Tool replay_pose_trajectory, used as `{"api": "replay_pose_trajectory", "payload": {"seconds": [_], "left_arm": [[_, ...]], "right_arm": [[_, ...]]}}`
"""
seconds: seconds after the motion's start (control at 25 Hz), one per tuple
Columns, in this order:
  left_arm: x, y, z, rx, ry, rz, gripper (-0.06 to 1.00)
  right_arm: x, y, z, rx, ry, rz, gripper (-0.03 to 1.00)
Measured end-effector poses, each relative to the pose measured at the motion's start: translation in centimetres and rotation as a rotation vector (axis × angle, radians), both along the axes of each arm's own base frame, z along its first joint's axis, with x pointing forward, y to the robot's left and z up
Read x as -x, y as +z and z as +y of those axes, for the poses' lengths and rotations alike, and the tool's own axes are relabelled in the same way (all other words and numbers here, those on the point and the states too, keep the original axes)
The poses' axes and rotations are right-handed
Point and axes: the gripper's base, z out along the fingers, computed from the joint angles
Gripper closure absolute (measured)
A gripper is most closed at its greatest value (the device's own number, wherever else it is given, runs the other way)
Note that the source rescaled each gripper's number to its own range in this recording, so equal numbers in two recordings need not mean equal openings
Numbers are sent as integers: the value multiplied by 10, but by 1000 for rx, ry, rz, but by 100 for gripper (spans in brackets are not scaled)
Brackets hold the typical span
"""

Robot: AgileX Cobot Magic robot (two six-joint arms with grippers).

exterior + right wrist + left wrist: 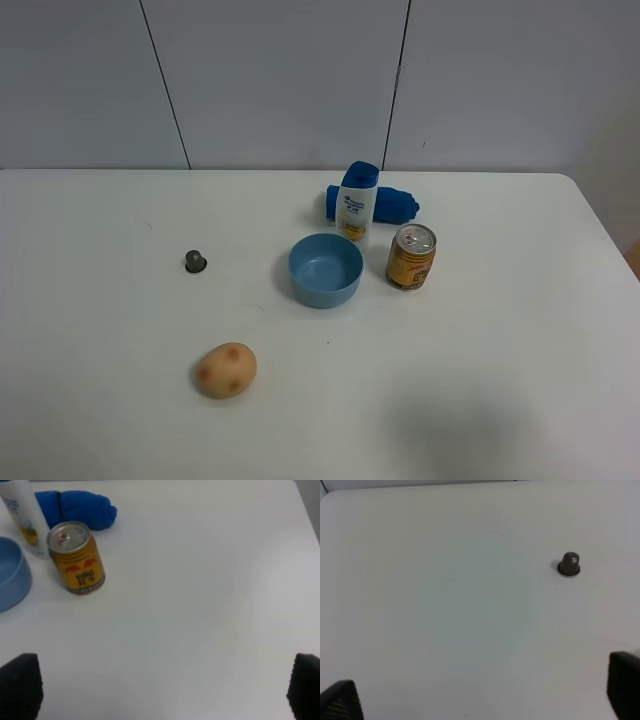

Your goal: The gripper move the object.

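My right pincer (160, 690) was spread, empty; the shampoo bottle (357, 203) stood upright at 12 o'clock of the bowl (325, 269).

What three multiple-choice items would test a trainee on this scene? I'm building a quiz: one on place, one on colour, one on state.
1. Where does the bottle stand?
A. Right behind the bowl
B. Beside the potato
C. At the table's near edge

2. What colour is the can's side?
A. Green
B. Yellow
C. Red

3. How is the right gripper?
A. Shut on the can
B. Shut on the bottle
C. Open, holding nothing

Answers:
1. A: in the high view the bottle is upright just behind the bowl, in front of the cloth.
2. B: both the high and right wrist views show a yellow side.
3. C: the right wrist view shows its fingers wide apart over bare table.
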Motion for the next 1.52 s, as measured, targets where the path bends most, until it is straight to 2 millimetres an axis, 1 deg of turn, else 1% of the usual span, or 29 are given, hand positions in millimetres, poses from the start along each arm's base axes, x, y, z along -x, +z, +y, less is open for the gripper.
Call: {"api": "replay_pose_trajectory", "payload": {"seconds": [0.2, 1.52], "left_arm": [[0, 0, 0, 0, 0, 0, -6], [0, 0, 0, 0, 0, 0, -6]], "right_arm": [[0, 0, -4, -16, -37, 0, -3], [0, 0, -5, -11, -41, 0, -3]]}}
